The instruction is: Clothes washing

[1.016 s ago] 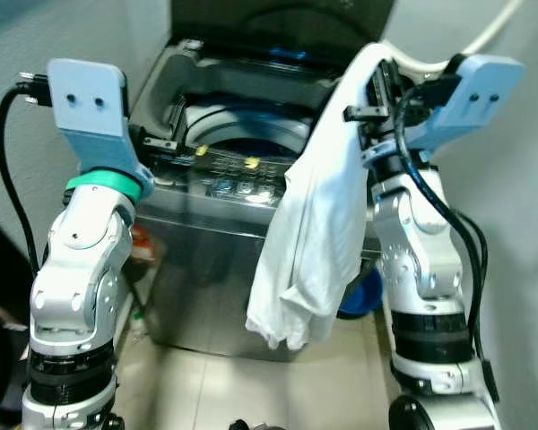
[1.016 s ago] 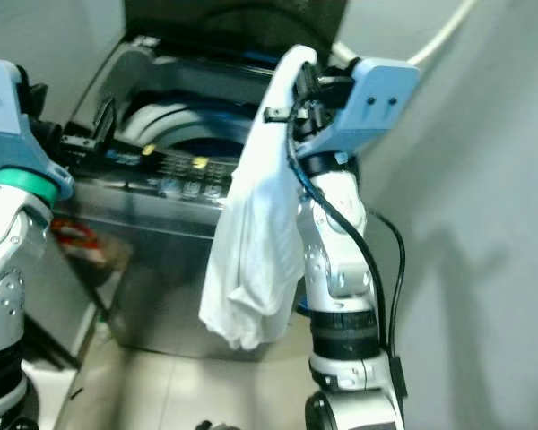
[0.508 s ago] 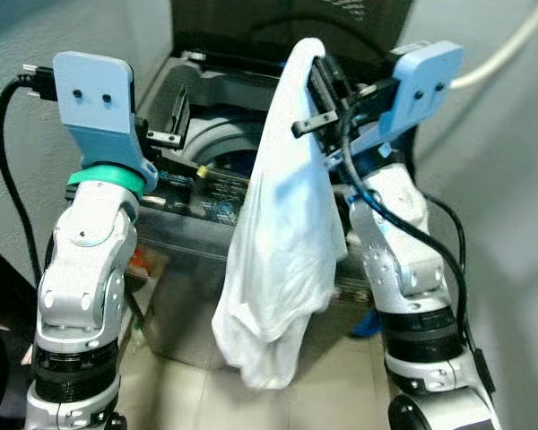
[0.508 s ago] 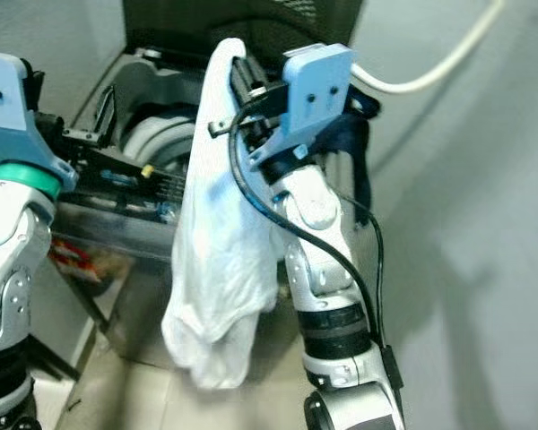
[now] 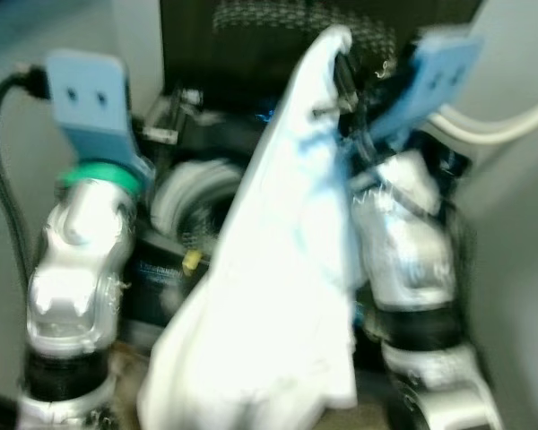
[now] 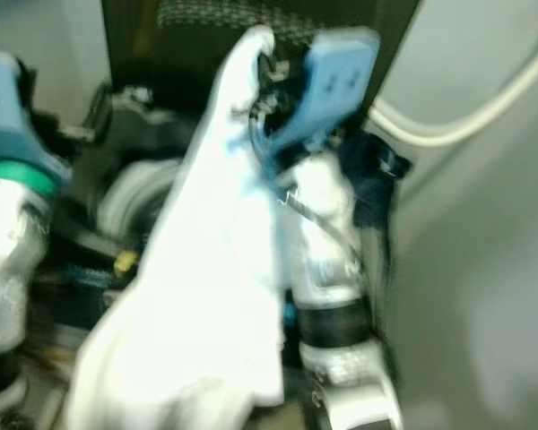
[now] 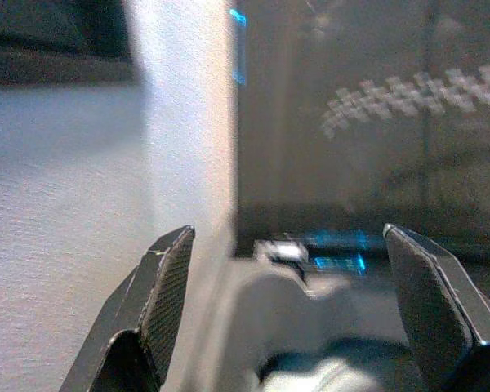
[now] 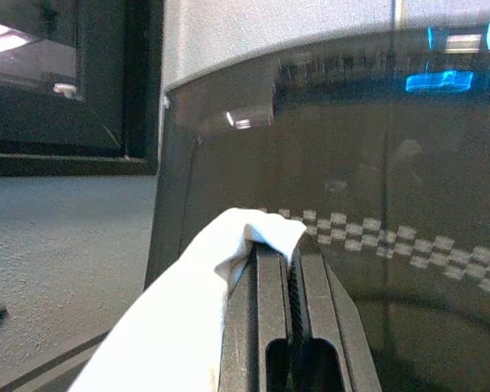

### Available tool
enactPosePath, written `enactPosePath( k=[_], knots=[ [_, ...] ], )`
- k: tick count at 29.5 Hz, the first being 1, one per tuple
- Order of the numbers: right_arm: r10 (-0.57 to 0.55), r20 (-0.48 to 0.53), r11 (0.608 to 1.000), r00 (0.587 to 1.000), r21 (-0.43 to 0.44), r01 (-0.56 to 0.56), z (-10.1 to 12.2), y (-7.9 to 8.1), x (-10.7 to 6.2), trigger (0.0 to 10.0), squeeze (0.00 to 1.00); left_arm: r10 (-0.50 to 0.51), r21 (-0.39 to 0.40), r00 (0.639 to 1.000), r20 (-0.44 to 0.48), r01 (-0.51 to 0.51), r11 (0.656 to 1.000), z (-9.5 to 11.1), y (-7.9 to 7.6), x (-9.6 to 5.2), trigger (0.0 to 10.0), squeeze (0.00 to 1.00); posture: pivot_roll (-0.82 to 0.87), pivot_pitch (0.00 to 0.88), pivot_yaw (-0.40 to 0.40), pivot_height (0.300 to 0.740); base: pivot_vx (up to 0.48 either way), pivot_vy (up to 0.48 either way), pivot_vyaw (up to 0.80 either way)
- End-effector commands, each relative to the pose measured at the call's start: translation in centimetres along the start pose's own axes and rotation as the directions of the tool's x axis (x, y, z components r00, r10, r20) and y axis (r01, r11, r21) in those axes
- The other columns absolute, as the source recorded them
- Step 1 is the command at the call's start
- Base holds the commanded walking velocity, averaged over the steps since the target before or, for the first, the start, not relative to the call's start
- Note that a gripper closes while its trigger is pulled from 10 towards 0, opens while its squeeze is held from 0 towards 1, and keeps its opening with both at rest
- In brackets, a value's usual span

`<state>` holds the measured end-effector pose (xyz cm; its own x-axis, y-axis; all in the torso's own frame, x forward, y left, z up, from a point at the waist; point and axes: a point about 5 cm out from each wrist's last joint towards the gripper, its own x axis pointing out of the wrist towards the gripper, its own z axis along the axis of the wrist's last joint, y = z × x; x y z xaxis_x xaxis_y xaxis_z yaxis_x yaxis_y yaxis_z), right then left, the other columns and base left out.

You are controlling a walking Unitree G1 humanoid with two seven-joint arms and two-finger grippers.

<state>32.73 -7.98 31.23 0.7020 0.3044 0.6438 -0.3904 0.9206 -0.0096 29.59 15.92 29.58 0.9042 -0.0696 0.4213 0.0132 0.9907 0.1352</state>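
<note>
A white garment (image 5: 278, 269) hangs in a long drape from my right gripper (image 5: 345, 76), which is shut on its top fold. The gripper is raised in front of the washing machine's dark upright lid (image 5: 251, 36). In the right wrist view the cloth (image 8: 188, 318) bunches over the closed black fingers (image 8: 269, 286), close to the checkered lid (image 8: 376, 163). The open tub (image 5: 188, 193) shows to the left of the cloth, between my arms. My left gripper (image 7: 287, 245) stands open and empty over the machine's back left corner. Both eye views are blurred.
A grey wall (image 7: 65, 245) runs close along the machine's left side. A white hose (image 5: 511, 125) curves across the wall at the right. A dark blue object (image 6: 377, 170) sits behind my right arm. The control panel (image 5: 166, 273) faces me at the machine's front.
The whole picture has shifted and blurred, so the camera has moved nearer the machine. My right gripper, still shut on the garment, now sits about as high as before against the lid.
</note>
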Motion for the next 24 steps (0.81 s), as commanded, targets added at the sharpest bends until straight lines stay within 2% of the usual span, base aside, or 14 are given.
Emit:
enactPosePath(
  k=[1,13,17,19,22,24],
  knots=[
    [-0.041,-0.003,0.999,0.999,-0.016,0.041,0.0,-1.1,-0.5,10.0,0.00,-0.036,-0.016,0.999,0.005,0.036,0.999,0.1,-0.7,-0.1,10.0,0.00,0.10,0.024,-0.048,0.740,0.000,0.000,0.00],
    [-0.033,0.015,0.999,0.999,-0.008,0.033,0.3,-1.0,-0.4,10.0,0.00,-0.036,-0.028,0.999,0.006,0.036,0.999,0.2,-0.7,-0.1,10.0,0.00,0.10,0.025,-0.048,0.740,0.000,0.000,0.00],
    [-0.001,0.026,1.000,1.000,-0.007,0.001,0.5,-0.6,-0.3,10.0,0.00,-0.052,-0.026,0.998,0.033,0.053,0.998,0.8,-0.7,0.1,10.0,0.00,0.10,0.026,-0.048,0.740,0.000,0.000,0.00],
    [0.028,0.040,1.000,0.999,-0.008,-0.028,0.9,-0.3,-0.2,10.0,0.00,-0.089,0.013,0.992,0.089,0.089,0.996,1.8,-0.7,0.2,10.0,0.00,0.10,0.026,-0.048,0.740,0.000,0.000,0.00],
    [0.036,0.048,0.999,0.998,-0.011,-0.035,1.1,-0.3,-0.2,10.0,0.00,-0.113,0.042,0.987,0.115,0.109,0.993,2.2,-0.8,0.3,10.0,0.00,0.10,0.027,-0.048,0.740,0.000,0.000,0.00],
    [0.047,0.080,0.999,0.996,-0.013,-0.046,1.8,-0.2,0.2,10.0,0.00,-0.197,0.144,0.965,0.171,0.173,0.974,3.4,-1.1,0.6,10.0,0.00,0.10,0.029,-0.049,0.740,0.000,0.000,0.00]
  ],
)
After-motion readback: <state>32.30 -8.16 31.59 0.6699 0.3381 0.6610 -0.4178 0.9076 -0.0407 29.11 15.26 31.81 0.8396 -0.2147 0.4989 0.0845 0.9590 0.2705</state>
